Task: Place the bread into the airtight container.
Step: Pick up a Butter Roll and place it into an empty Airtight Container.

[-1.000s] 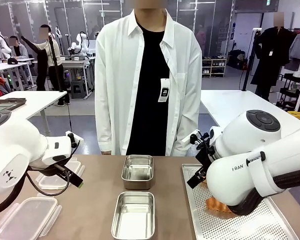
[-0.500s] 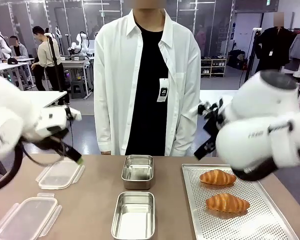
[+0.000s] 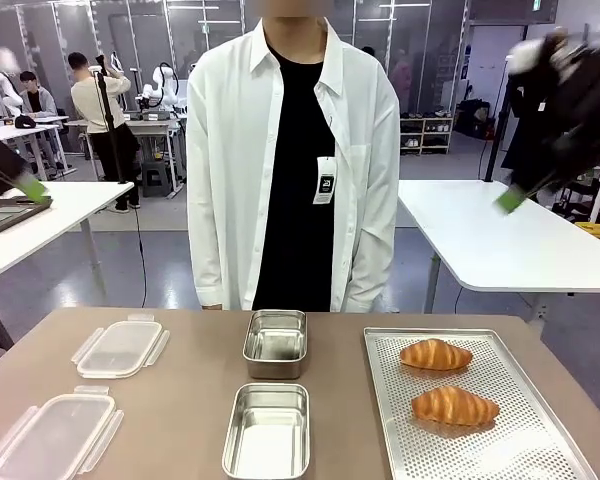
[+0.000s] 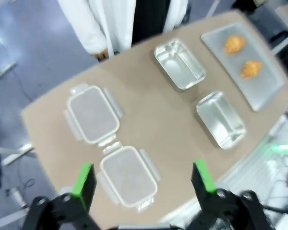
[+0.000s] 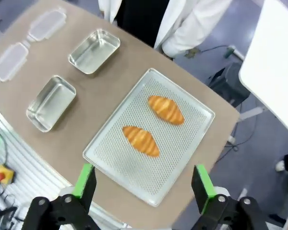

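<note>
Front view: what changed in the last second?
Both arms lifted from low over the table, up and outward; the left gripper and right gripper are open, holding nothing. The croissants on the tray, the tins and the lids stayed put.

Bread [image 3: 436, 354] golden-brown; tray [image 3: 525, 452] silver, perforated w/ dots (table [image 3: 180, 400] tan); containers [image 3: 275, 345] plain steel-grey.

We're in a big open-plan lab here: beyond the brown worktop [image 3: 190, 350] and the badge-wearing person [image 3: 230, 150] in a white shirt, long white tables [image 3: 500, 245] stand on a grey floor [image 3: 165, 250], people [image 3: 100, 105] work at far benches [image 3: 152, 126], and shelving [image 3: 428, 135] stands at the back.
</note>
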Motion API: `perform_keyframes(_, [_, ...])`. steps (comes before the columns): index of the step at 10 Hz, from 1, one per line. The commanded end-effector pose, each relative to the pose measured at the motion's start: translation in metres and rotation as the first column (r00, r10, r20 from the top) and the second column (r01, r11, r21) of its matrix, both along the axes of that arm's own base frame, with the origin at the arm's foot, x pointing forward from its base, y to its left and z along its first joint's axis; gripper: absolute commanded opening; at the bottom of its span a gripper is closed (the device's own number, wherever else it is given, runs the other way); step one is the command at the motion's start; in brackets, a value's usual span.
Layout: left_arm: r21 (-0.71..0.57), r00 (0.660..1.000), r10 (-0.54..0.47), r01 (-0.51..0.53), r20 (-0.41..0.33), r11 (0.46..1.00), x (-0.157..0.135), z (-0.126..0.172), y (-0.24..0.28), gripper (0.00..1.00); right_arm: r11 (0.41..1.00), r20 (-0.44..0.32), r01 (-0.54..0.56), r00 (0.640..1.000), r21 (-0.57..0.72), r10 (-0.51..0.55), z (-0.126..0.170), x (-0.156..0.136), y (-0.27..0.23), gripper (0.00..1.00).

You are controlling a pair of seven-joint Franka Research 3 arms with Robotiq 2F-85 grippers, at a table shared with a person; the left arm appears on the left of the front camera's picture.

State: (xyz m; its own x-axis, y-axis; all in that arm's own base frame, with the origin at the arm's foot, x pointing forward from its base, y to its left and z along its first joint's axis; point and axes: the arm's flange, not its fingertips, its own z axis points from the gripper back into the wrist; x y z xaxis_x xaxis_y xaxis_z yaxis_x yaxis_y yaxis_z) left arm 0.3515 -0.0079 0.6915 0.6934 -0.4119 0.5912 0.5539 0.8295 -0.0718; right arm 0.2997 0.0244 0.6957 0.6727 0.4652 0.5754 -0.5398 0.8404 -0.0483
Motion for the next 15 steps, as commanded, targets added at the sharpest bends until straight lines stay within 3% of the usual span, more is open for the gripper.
perform_keyframes(1, [-0.046, 1.0, -0.023, 0.022, -0.004, 0.999, -0.015, 0.03, 0.04, 1.0, 0.998, 0.027, -0.059, 0.998, 0.036, 0.058, 0.031, -0.028, -0.052, 1.0])
perform_keyframes(3, [-0.102, 0.998, 0.013, -0.006, 0.065, 0.995, -0.048, 0.046, 0.074, 1.0, 0.998, 0.023, 0.014, 1.0, 0.06, -0.015, 0.038, -0.048, -0.098, 1.0])
perform_keyframes(6, [-0.128, 0.995, 0.055, -0.044, 0.086, 0.991, -0.078, 0.048, 0.098, 1.0, 0.993, 0.022, 0.09, 0.996, 0.077, -0.091, 0.036, -0.066, -0.138, 1.0])
perform_keyframes(7, [-0.147, 0.993, 0.064, -0.049, 0.095, 0.988, -0.078, 0.047, 0.096, 1.0, 0.988, 0.017, 0.128, 0.991, 0.091, -0.13, 0.031, -0.061, -0.139, 1.0])
perform_keyframes(8, [-0.117, 0.993, 0.083, -0.073, 0.084, 0.99, -0.073, 0.058, 0.104, 1.0, 0.991, 0.028, 0.088, 0.995, 0.104, -0.091, 0.04, -0.065, -0.139, 1.0])
perform_keyframes(13, [-0.117, 0.993, 0.083, -0.073, 0.084, 0.99, -0.073, 0.058, 0.104, 1.0, 0.989, 0.023, 0.107, 0.994, 0.102, -0.11, 0.04, -0.065, -0.14, 1.0])
perform_keyframes(14, [-0.117, 0.993, 0.083, -0.073, 0.084, 0.99, -0.073, 0.058, 0.104, 1.0, 0.996, 0.086, -0.072, 0.993, -0.047, 0.076, 0.051, -0.07, -0.119, 1.0])
perform_keyframes(15, [-0.117, 0.993, 0.083, -0.073, 0.084, 0.99, -0.073, 0.058, 0.104, 1.0, 0.96, 0.096, -0.19, 0.972, -0.208, 0.213, 0.057, -0.071, -0.096, 1.0])
